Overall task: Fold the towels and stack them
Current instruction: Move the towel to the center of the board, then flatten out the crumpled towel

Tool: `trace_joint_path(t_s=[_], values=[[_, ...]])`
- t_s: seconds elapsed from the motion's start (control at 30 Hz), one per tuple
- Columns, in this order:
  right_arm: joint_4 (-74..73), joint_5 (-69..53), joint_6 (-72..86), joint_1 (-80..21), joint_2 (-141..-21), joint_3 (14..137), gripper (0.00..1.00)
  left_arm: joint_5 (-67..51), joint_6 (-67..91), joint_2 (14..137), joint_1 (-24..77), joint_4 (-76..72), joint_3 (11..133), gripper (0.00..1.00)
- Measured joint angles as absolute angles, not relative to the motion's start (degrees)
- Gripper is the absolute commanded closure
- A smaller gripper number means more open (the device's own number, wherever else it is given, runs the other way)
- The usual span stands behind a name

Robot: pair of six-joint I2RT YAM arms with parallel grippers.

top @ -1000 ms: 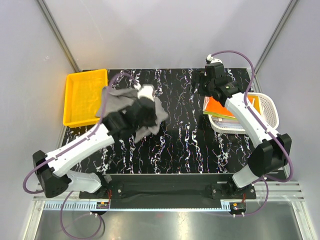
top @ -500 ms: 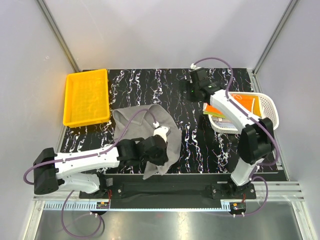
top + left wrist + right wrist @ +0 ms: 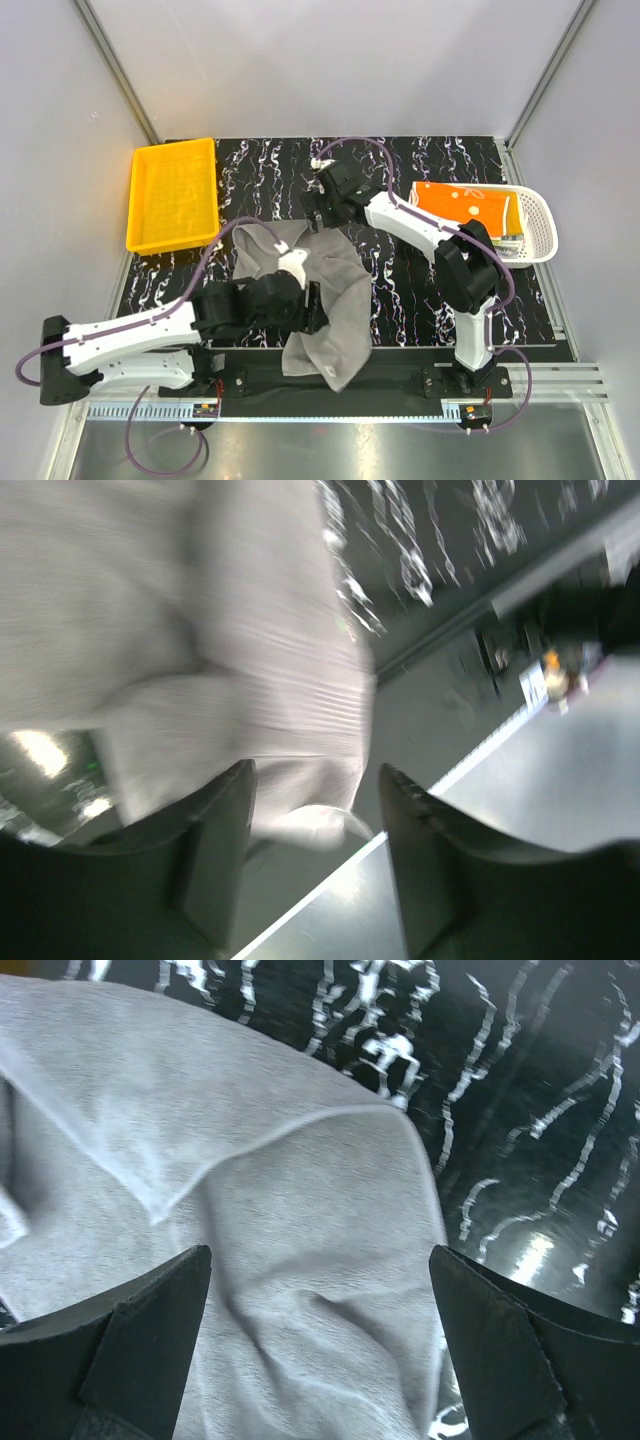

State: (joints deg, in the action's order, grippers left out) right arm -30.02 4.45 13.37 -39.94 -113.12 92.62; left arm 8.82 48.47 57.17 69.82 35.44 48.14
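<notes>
The plain grey soft cloth towel [image 3: 338,278] lies rumpled on the black marbled surface [image 3: 405,300], in the middle near the front. One end hangs over the front edge. The left jaws are over the towel and stand apart, with no cloth pinched as far as the blurry wrist view shows. The right jaws are wide open too, just above the far corner of the towel, holding nothing. A bright orange cloth towel [image 3: 455,198] sits in the white slotted plastic basket [image 3: 545,228] on the right. The step looks like making the grey towel flat before folding it. To do that well, each arm should pinch one corner, right at the edge, and both should pull gently apart so the bumps go away. Pull the hanging end back up first, or the towel may slip off
</notes>
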Motion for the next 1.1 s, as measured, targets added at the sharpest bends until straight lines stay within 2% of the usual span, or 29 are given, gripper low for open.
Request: trace_joint_path(t_s=[0.03,0.13,0.2,0.27,0.3,0.4,0.6,0.77,1.1], values=[[-29.34,4.45,13.26,-40.45,-113.12,92.62,0.05,11.42,49.98,56.12,69.36,37.85,49.56,0.38],[-28.18,4.4,12.97,-41.34,-113.1,92.62,0.25,17.63,53.78,54.0,64.71,43.07,52.84,0.44],[-27.66,4.43,12.8,-41.95,-113.12,92.62,0.38,19.64,54.98,53.15,57.54,44.58,53.34,0.5],[-27.53,4.56,12.64,-43.2,-113.12,92.62,0.41,20.6,55.27,52.95,49.58,45.15,52.8,0.54],[-27.46,4.75,12.56,-44.31,-113.12,92.64,0.48,20.64,55.13,53.04,45.58,45.12,52.23,0.55],[-27.4,4.93,12.1,-48.49,-113.8,93.49,0.55,21.65,54.87,54.26,36.6,45.21,50.54,0.54],[-26.22,4.78,11.55,-54.92,-118.13,96.16,0.55,21.61,54.85,60.36,26.0,41.23,47.11,0.47],[-25.26,5.26,10.02,-55.22,-123.44,97.25,0.48,18.15,54.65,69.47,20.78,35.31,45.56,0.42],[-19.62,9.67,7.44,-55.07,-126.3,95.64,0.4,13.61,54.46,81.93,18.74,28.18,46.24,0.43]])
